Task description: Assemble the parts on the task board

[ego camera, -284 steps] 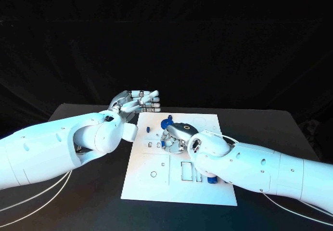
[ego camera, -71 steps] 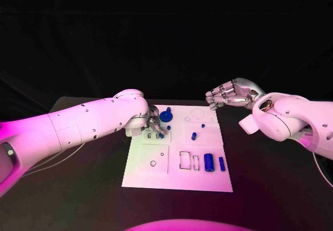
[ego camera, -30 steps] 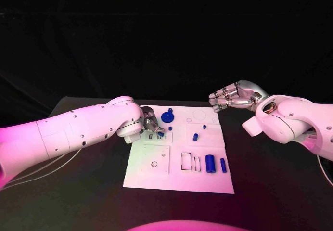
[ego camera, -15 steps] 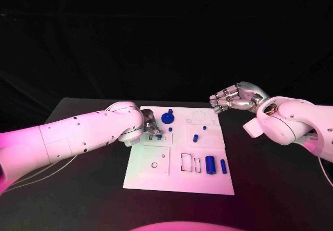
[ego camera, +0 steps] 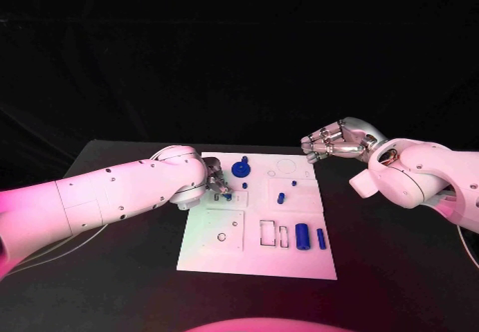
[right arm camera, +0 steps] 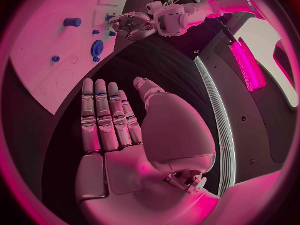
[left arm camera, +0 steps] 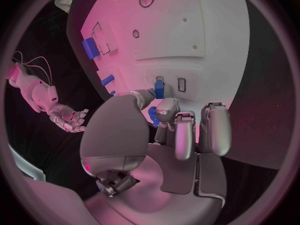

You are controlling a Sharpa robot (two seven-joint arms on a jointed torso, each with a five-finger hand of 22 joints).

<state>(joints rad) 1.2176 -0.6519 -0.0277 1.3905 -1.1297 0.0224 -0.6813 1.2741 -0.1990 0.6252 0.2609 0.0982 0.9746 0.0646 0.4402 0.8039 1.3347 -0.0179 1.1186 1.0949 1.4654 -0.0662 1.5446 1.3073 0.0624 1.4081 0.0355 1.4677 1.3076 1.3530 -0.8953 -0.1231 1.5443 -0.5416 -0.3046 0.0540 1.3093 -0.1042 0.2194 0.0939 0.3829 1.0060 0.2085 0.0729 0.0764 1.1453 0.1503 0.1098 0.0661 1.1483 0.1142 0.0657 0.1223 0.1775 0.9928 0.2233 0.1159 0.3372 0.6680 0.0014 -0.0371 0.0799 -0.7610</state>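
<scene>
While the left hand (ego camera: 217, 181) works low at the task board's (ego camera: 257, 256) nine-o'clock edge, its fingers pinch a small blue part (left arm camera: 159, 89) at a slot.
Right hand (ego camera: 334, 142) hovers off the board's two-o'clock corner, empty, fingers apart; the left forearm hides most of its own hand.

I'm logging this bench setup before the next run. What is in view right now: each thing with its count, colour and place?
Table: one, black, under everything.
Task board: one, white, middle of the table.
Gear-shaped part: one, blue, far end of the board, beside the left hand.
Cylinder parts: two, blue, side by side at the board's near right.
Small parts: several, blue, mid-board; too small to count surely.
Left hand: silver, at the board's far left, fingers on a small blue part.
Right hand: silver, raised beyond the board's far right corner, holding nothing, fingers extended together.
</scene>
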